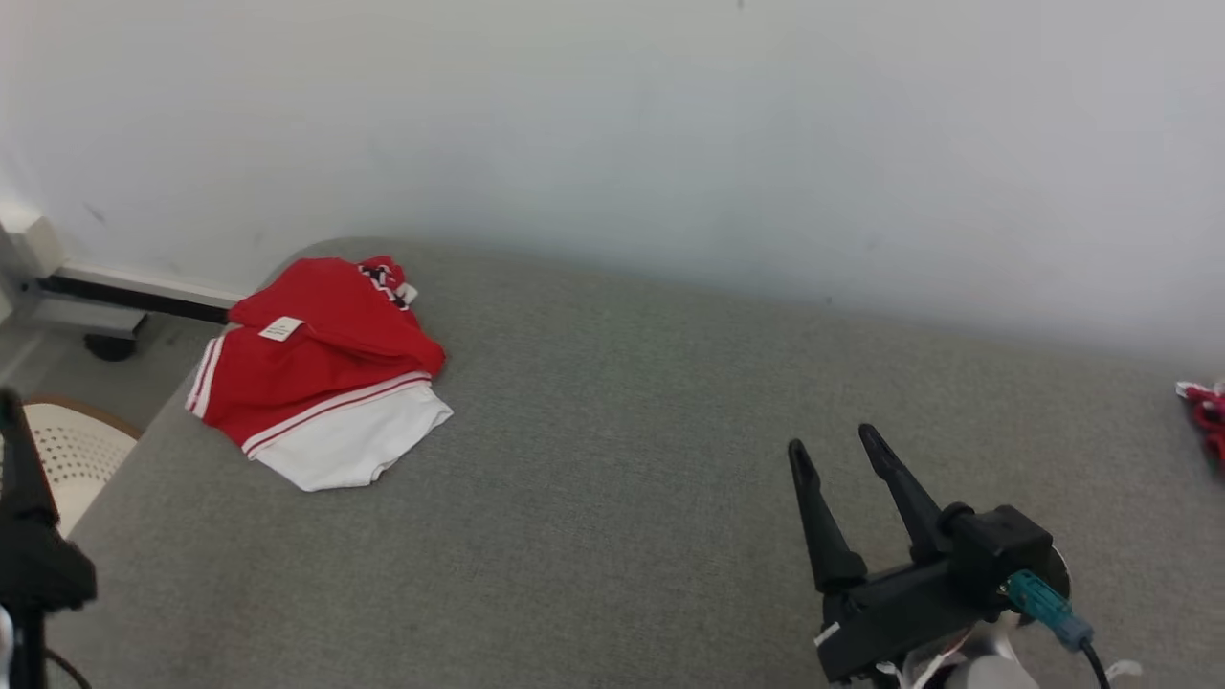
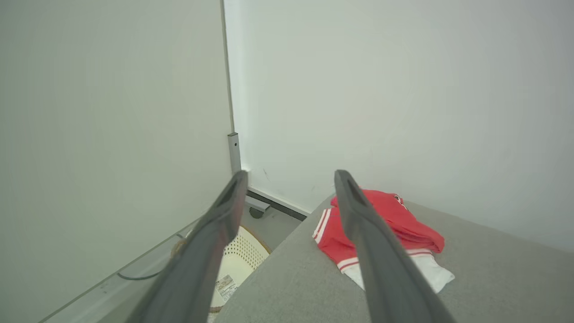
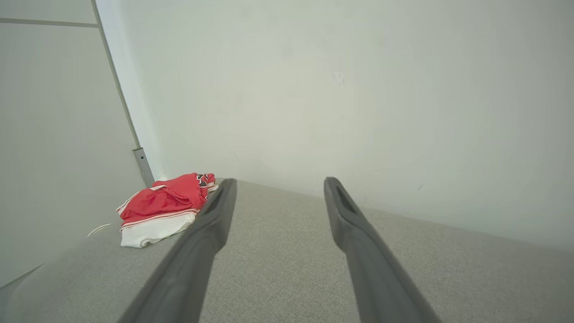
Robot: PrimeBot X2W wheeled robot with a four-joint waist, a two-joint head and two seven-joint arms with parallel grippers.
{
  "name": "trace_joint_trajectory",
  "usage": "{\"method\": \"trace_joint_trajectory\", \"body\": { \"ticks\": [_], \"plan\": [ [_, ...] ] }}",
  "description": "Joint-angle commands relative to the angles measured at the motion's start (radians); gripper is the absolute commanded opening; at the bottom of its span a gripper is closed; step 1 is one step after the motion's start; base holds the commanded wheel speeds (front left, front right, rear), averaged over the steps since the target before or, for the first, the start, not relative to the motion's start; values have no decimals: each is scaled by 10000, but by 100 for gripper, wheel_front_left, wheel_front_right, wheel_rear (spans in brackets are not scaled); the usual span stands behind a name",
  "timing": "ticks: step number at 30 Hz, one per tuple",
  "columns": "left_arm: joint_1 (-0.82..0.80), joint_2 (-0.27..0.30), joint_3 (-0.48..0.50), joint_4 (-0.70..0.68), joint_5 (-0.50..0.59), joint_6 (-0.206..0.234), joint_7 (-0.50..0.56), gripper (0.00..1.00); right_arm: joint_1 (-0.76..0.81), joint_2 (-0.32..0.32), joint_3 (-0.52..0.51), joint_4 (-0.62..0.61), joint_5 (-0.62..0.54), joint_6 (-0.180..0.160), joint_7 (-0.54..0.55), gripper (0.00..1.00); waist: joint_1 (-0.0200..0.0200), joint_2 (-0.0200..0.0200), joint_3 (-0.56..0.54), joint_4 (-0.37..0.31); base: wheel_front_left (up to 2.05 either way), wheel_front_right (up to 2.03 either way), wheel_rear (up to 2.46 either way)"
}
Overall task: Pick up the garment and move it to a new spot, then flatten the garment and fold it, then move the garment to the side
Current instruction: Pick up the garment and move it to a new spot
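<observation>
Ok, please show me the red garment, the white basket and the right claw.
red garment [image 1: 316, 368]: head view, on its red middle part.
white basket [image 2: 244, 255]: left wrist view, on its perforated wall.
right claw [image 1: 833, 440]: head view, midway between its fingertips.

Bright, soft, even light; its source cannot be told. A faint shadow band lies where wall [image 1: 670, 124] meets table [image 1: 622, 478]. Wrist views stretch at the edges, and the near fingers [image 2: 385, 269] look blurred.

our left gripper [image 2: 291, 175] with fingers spread wide and nothing between them, we see the red and white garment [image 2: 406, 226] bunched at the grey table [image 2: 493, 278] corner, partly behind one finger, a white perforated basket [image 2: 244, 258] on the floor beside the table, pale wall [image 2: 403, 89] behind
</observation>
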Motion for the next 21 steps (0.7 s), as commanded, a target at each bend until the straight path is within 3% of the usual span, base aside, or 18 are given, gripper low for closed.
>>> {"method": "trace_joint_trajectory", "body": {
  "ticks": [1,13,21],
  "plan": [
    [-312,-21,70,41,-69,-46,-20,100,-145,-11,89,-37,73,-19,-47,100,0,-1,1377,-1721,0,0,0],
    [-4749,780,-193,3638,-319,-1379,1222,100,-1553,-9,1142,104,564,-18,-641,100,0,-1,3359,-4166,0,0,0],
    [-6867,1027,-816,6143,0,-1965,2105,100,-2082,-1,1222,269,707,-18,-984,100,0,-1,4269,-5018,0,0,0]
  ]
}}
